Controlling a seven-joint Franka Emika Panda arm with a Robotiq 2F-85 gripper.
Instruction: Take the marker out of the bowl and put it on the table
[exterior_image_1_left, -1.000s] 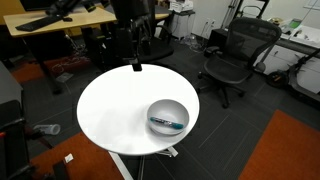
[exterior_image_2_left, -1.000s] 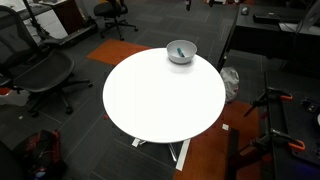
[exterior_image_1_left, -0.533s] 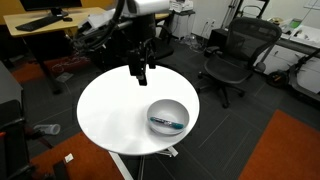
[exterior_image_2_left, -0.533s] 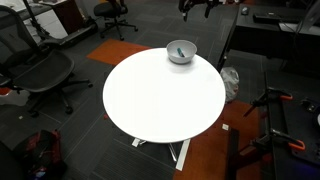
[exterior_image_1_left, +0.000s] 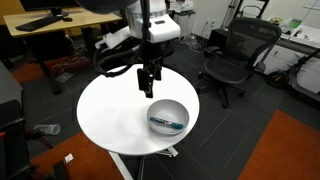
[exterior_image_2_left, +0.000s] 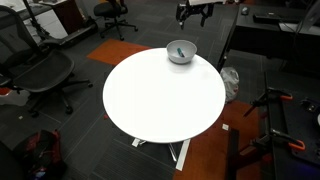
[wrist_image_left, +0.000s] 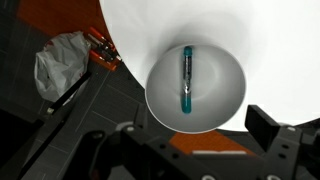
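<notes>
The silvery-grey bowl (exterior_image_1_left: 168, 116) sits near the edge of the round white table (exterior_image_1_left: 110, 110). It also shows in an exterior view (exterior_image_2_left: 181, 51) and in the wrist view (wrist_image_left: 196, 88). The marker (wrist_image_left: 186, 77), dark with a teal end, lies inside the bowl; it shows in an exterior view too (exterior_image_1_left: 168, 124). My gripper (exterior_image_1_left: 148, 86) hangs open and empty above the table, just beside and above the bowl. In the wrist view its fingers (wrist_image_left: 205, 135) frame the bowl's lower rim.
Black office chairs (exterior_image_1_left: 232, 55) stand around the table, and a wooden desk (exterior_image_1_left: 55, 20) is behind. A grey bag (wrist_image_left: 62, 62) and orange carpet (exterior_image_1_left: 290, 150) lie on the floor near the table base.
My arm has lowered toward the table. The bowl and marker have not moved.
</notes>
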